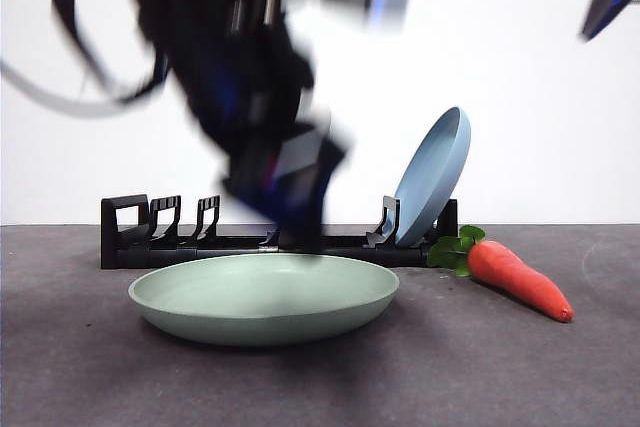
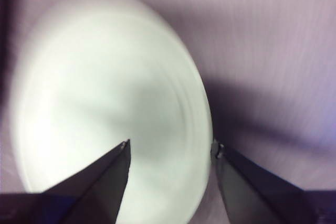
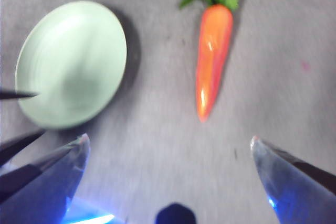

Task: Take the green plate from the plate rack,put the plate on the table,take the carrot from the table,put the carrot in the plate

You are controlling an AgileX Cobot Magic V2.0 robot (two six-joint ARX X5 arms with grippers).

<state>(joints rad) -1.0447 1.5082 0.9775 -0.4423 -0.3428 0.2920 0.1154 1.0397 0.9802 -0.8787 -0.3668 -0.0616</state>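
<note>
On your left in the front view, the rack runs along the back of the surface, its square loop at the left end and its near slots bare. Just in front of it lies the plate, flat on the surface with its rim up, nothing in it.

The left end effector hangs over the plate's back edge (the dark, motion-blurred arm in the front view is this one). Your left wrist view shows its jaws spread, with the plate beneath them and one jaw near the rim; whether either jaw touches the plate you cannot tell through the blur. It pinches nothing.

Further right, a blue plate stands tilted in the rack's right-hand end, leaning away to the right.

Beyond that end lies the carrot on the bare surface, leaves near the rack's right end and tip pointing toward the front right corner. It is apart from the plate, with open surface between them.

The right end effector shows only as a dark tip at the top right corner of the front view. From its wrist camera you see the jaws wide apart and gripping nothing, high over the surface, with the carrot and the plate both below.
</note>
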